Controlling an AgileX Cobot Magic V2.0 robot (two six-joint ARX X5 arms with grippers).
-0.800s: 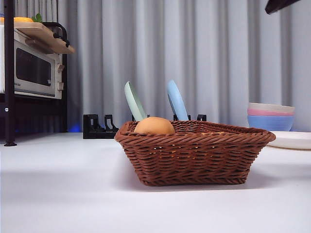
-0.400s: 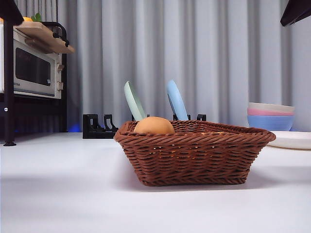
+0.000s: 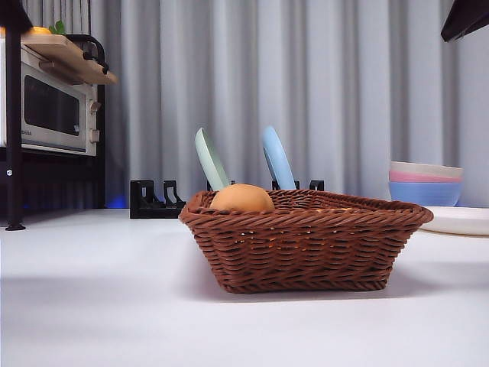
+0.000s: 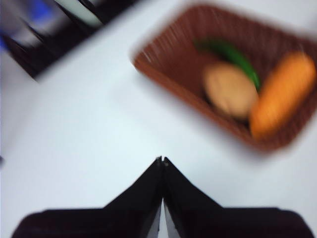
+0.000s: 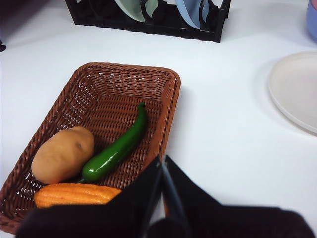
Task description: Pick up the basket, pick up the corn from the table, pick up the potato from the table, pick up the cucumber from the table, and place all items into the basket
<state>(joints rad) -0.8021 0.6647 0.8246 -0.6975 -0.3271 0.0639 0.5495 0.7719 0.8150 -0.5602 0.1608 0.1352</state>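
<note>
The brown wicker basket (image 3: 306,241) stands on the white table (image 3: 99,306). In the right wrist view the basket (image 5: 99,89) holds the tan potato (image 5: 63,154), the green cucumber (image 5: 116,147) and the orange corn (image 5: 74,195). In the front view only the potato's top (image 3: 242,199) shows above the rim. The blurred left wrist view shows the basket (image 4: 168,59) with potato (image 4: 230,90), cucumber (image 4: 233,57) and corn (image 4: 282,94). My left gripper (image 4: 162,159) is shut and empty, high beside the basket. My right gripper (image 5: 162,161) is shut and empty above the basket's edge.
A black dish rack (image 3: 157,200) with a green (image 3: 211,160) and a blue plate (image 3: 277,158) stands behind the basket. Stacked pastel bowls (image 3: 425,183) and a white plate (image 3: 458,220) sit at the right. A microwave (image 3: 50,107) on a shelf stands at the left.
The dark arm tips at the top corners have shifted slightly: one came in at the top left, the one at the top right moved further right. The basket and its contents have not moved.
</note>
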